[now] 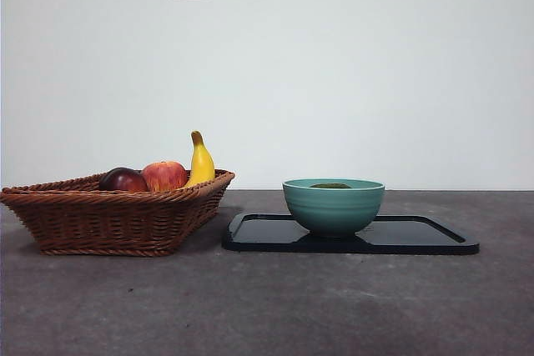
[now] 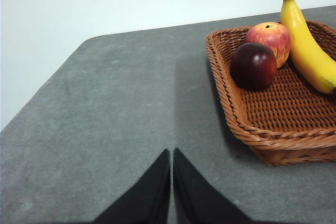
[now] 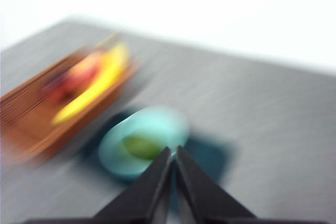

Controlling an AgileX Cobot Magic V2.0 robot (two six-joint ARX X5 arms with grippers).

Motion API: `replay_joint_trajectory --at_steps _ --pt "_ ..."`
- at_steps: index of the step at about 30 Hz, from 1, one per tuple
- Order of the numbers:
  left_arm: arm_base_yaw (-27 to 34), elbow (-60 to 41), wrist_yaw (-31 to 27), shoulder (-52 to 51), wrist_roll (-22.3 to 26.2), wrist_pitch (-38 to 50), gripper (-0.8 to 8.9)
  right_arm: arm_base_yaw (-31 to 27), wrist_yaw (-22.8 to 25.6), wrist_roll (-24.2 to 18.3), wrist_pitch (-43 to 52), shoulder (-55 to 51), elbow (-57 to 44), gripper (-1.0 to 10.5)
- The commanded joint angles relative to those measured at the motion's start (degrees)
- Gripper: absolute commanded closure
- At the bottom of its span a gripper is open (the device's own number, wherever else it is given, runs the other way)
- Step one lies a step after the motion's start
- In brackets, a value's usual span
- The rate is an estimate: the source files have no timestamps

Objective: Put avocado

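A matte, dark grey tabletop [image 1: 267, 306] with a slightly speckled surface carries everything, and one teal bowl [image 1: 334, 206] serves as the landmark. The bowl is round and smooth, with faint horizontal ridges around its outside. It stands on one flat, glossy black tray [image 1: 417, 235], a rounded rectangle with a low raised rim. Inside the bowl lies the single avocado [image 1: 331, 186], dark green and dull; in the front view only its top shows above the rim, and in the blurred right wrist view it appears as a green patch in the bowl's hollow.

Beside the bowl, just off the tray's edge, sits one woven wicker basket [image 1: 117, 218], brown, shallow and rectangular with flaring sides. It holds three fruits: one curved yellow banana [image 1: 200, 164] leaning with its stem up, one red apple [image 1: 164, 175] with yellowish streaks, and one dark red-purple round fruit [image 1: 123, 179] with a shine.

The left gripper [image 2: 171, 156] hovers over bare tabletop beside the basket, its two black tapered fingers pressed nearly together, holding nothing. The right gripper [image 3: 173, 153] hangs back from the bowl, fingers likewise closed to a thin slit and empty.
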Motion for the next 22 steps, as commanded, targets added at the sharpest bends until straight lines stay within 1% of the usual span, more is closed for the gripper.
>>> replay_joint_trajectory --at_steps 1,3,5,8,10,13,17,20,22 --pt "0.09 -1.18 -0.09 -0.11 -0.20 -0.26 8.05 -4.22 1.18 -0.37 9.49 -4.42 -6.93 9.4" --pt "0.09 -1.18 -0.09 -0.11 -0.17 -0.26 8.05 -6.49 2.05 -0.37 15.19 -8.76 -13.11 9.4" --pt "0.09 -1.18 -0.09 -0.11 -0.17 -0.26 8.05 -7.41 4.17 -0.37 19.12 -12.39 -18.18 9.4" --pt "0.09 -1.18 -0.09 -0.11 -0.17 -0.26 8.05 -7.61 8.52 -0.37 23.37 -17.66 -25.51 9.4" --pt "0.09 -1.18 -0.09 -0.11 -0.17 -0.26 8.05 -7.61 10.25 -0.33 25.05 -20.46 -29.44 9.4" --pt "0.09 -1.18 -0.09 -0.11 -0.17 -0.26 8.05 -7.61 11.67 -0.31 25.14 -24.04 -34.10 9.4" --pt "0.09 -1.18 -0.09 -0.11 -0.17 -0.26 8.05 -7.61 11.74 -0.24 25.07 -27.34 -38.75 9.4" --pt "0.09 -1.18 -0.09 -0.11 -0.17 -0.26 8.05 -7.61 11.74 0.61 25.03 -29.29 -41.40 9.4" --pt "0.09 -1.18 -0.09 -0.11 -0.20 -0.26 8.05 -7.61 11.78 0.70 22.56 -30.23 -41.55 9.4"
